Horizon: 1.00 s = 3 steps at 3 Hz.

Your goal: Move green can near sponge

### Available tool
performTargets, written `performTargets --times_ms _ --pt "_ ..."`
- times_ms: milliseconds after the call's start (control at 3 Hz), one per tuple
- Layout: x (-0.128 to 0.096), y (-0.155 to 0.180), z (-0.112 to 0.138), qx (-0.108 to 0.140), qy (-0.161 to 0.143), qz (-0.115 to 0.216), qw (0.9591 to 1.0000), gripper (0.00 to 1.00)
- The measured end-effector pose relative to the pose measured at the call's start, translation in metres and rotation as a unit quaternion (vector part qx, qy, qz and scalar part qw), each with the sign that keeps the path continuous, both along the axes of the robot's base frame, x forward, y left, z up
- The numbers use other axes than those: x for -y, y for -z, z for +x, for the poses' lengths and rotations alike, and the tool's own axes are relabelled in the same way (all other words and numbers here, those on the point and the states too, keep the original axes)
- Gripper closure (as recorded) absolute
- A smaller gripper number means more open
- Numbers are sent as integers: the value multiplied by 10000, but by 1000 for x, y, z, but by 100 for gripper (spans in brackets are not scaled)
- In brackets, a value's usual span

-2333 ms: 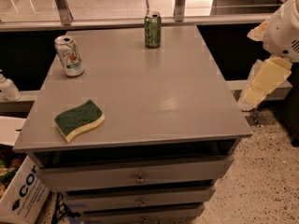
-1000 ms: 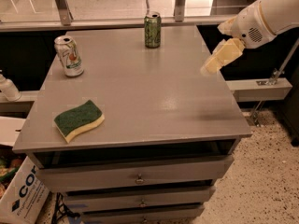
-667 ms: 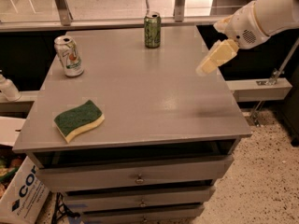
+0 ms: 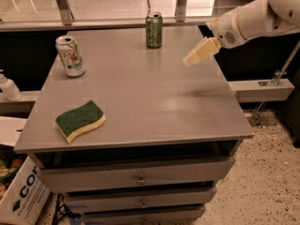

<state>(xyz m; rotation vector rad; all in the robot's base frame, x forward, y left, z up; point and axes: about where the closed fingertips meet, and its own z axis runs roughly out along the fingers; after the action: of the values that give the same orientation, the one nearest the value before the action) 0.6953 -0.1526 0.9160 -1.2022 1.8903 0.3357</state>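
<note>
Grey table top (image 4: 154, 102), flat and matte, over a stack of drawers (image 4: 136, 175). At the far edge, about mid-way along: green can (image 4: 153, 30), upright. Toward the far left corner: white can (image 4: 70, 56), upright, well apart from the green one. Near the front left corner: sponge (image 4: 80, 120), lying flat, dark green side up. Above the far right corner: gripper (image 4: 193, 57), hanging clear of the surface, right of the green can and apart from it.

One camera looks down at the counter (image 4: 154, 97) from above its front, fairly near, facing its back edge; the hand (image 4: 193, 57) hangs upper right.
</note>
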Motion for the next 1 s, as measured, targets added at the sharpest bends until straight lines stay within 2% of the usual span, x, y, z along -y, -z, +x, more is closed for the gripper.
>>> performTargets --times_ms 667,1000 --pt "-27 21 76 314 130 800 9962 0" --pt "-44 26 101 413 168 1000 9940 0"
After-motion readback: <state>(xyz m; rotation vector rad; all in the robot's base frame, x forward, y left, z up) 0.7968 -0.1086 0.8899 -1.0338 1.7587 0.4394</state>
